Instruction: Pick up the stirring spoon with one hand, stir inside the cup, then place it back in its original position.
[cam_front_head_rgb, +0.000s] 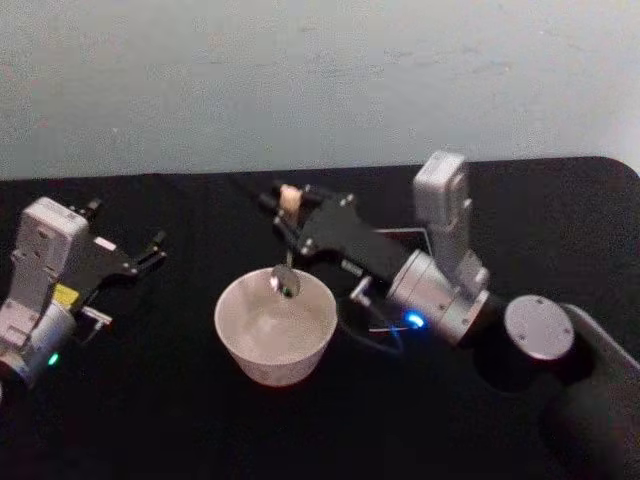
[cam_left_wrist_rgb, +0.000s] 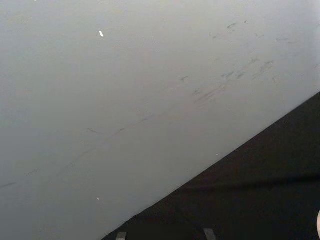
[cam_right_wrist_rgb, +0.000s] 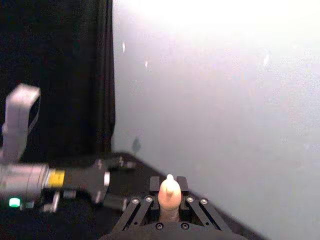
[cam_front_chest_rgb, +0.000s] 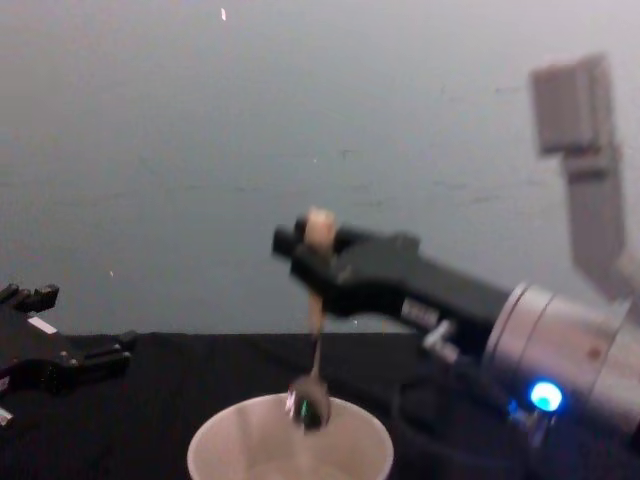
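The pale cream cup (cam_front_head_rgb: 238, 338) stands on the black table in front of me. My right gripper (cam_front_head_rgb: 286, 206) reaches in from the right and is shut on the beige handle of the stirring spoon (cam_front_head_rgb: 285, 283), which hangs upright. The spoon's shiny bowl (cam_front_chest_rgb: 311, 402) sits at the cup's rim (cam_front_chest_rgb: 225, 440), over its far side. In the right wrist view the handle's top (cam_right_wrist_rgb: 169, 191) pokes up between the fingers. My left gripper (cam_front_head_rgb: 153, 250) rests open at the table's left, well away from the cup. The spoon's original position is partly in view right of the cup, behind my right gripper.
The black tabletop (cam_front_head_rgb: 150, 400) ends at a pale wall (cam_front_head_rgb: 300, 80) behind. My right arm's silver joints (cam_front_head_rgb: 538, 328) take up the right side of the table. There is bare cloth in front of the cup and between it and the left gripper (cam_front_chest_rgb: 85, 322).
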